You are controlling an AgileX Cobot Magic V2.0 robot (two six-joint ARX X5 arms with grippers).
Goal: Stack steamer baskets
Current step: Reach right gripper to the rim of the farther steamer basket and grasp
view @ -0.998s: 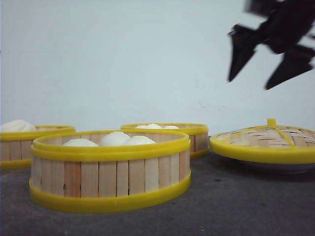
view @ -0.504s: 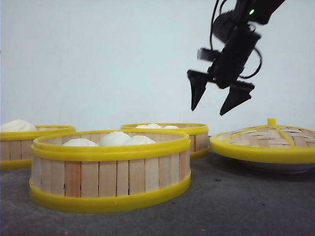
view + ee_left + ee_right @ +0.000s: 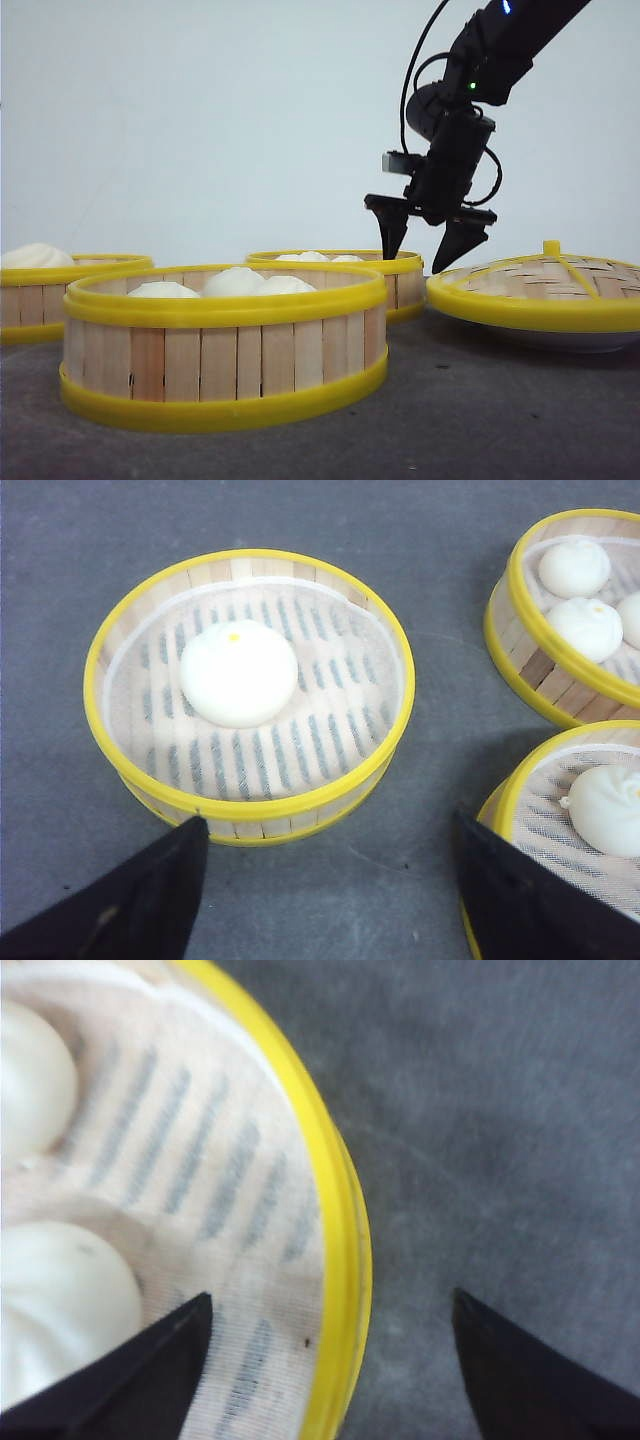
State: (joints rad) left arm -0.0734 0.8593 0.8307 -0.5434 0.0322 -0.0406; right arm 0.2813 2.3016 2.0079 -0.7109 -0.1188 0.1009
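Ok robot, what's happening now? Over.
Right gripper open, straddling rim of far slatted yellow-rimmed steamer basket. Left gripper open, holding nothing. Nothing blocking.

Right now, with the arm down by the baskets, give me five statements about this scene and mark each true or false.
1. The right gripper is open, straddling the yellow rim of the back basket. True; in the right wrist view one finger is over the basket's inside and the other over the table.
2. The basket under the left wrist camera holds three buns. False; it holds one bun.
3. The woven lid covers the front basket. False; the lid sits apart to the right and the front basket is uncovered, buns showing.
4. The left gripper is open and holds nothing. True.
5. Two baskets are already stacked. False; all three stand separately on the table.
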